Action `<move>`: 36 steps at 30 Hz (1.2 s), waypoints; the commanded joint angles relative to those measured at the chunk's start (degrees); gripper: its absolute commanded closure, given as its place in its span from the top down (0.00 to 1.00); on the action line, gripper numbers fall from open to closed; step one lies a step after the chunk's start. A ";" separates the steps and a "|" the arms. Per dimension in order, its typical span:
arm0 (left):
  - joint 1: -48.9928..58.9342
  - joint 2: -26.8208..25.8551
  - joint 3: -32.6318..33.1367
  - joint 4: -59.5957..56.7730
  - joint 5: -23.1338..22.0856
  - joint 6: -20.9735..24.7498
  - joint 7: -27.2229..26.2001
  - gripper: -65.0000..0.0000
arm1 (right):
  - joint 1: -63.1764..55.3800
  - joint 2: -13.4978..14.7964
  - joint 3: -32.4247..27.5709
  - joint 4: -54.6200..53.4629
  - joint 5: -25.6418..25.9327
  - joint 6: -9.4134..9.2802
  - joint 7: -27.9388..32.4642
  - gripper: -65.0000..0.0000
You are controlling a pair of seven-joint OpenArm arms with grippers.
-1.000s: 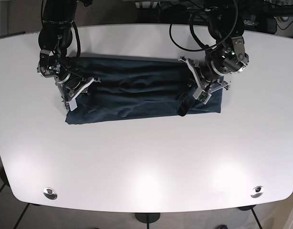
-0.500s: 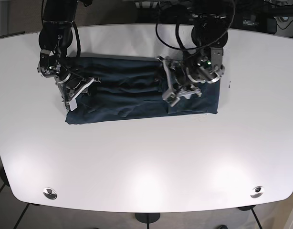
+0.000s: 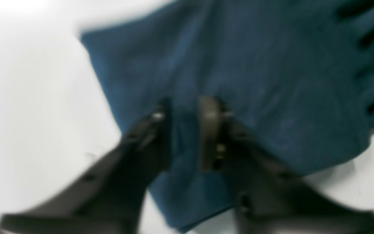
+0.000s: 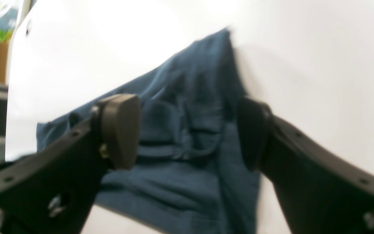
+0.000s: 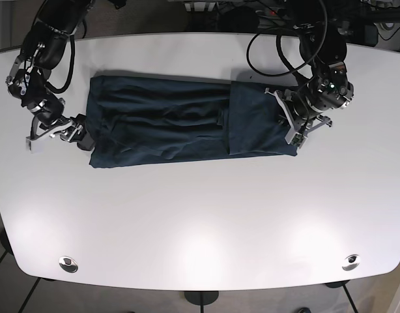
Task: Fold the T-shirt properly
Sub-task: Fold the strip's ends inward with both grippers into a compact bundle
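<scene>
Base view: dark blue T-shirt (image 5: pixel 187 124) lies as a long band across the upper middle of the white table (image 5: pixel 200 222), its right end folded over into a flatter panel.

Left gripper (image 5: pixel 296 124) sits at the shirt's right edge. Left wrist view adds the detail: left gripper (image 3: pixel 183 130) has its fingers (image 3: pixel 208 130) drawn close above the flat blue cloth, not yet pinching the T-shirt (image 3: pixel 239 65).

Right gripper (image 5: pixel 53 134) sits at the shirt's left end, over bare table. Right wrist view shows right gripper (image 4: pixel 187 133) spread wide, rumpled cloth (image 4: pixel 187 136) visible between the pads; contact cannot be told, image blurred.
</scene>
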 commanded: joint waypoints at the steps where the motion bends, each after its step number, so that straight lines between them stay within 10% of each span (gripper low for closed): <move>1: -1.17 -1.85 -0.04 -1.80 -1.15 -0.06 -4.02 0.07 | 1.25 1.42 2.03 -3.67 0.99 0.09 0.62 0.70; 7: -1.09 -2.03 -2.33 -6.19 -1.15 -0.06 -6.65 0.07 | 2.92 3.09 1.86 -16.07 0.99 0.44 0.70 0.70; 15: -1.35 -0.62 -2.68 -6.37 -1.15 -0.06 -6.65 0.07 | 2.92 -2.36 -8.16 -15.98 0.99 0.44 0.79 0.69; 17: -1.35 -0.36 -2.77 -6.46 -1.15 -0.06 -6.65 0.07 | 3.18 -2.71 -8.16 -16.16 0.90 0.26 0.79 0.57; 20: -1.09 -0.27 -2.77 -6.63 -1.15 -0.06 -6.65 0.07 | 3.45 -2.36 -8.25 -16.07 0.82 0.09 0.79 0.02; 36: -6.36 11.68 2.95 -22.10 -0.88 -0.06 -9.12 0.07 | -2.53 -1.39 -14.85 19.80 0.46 -0.09 -0.88 0.03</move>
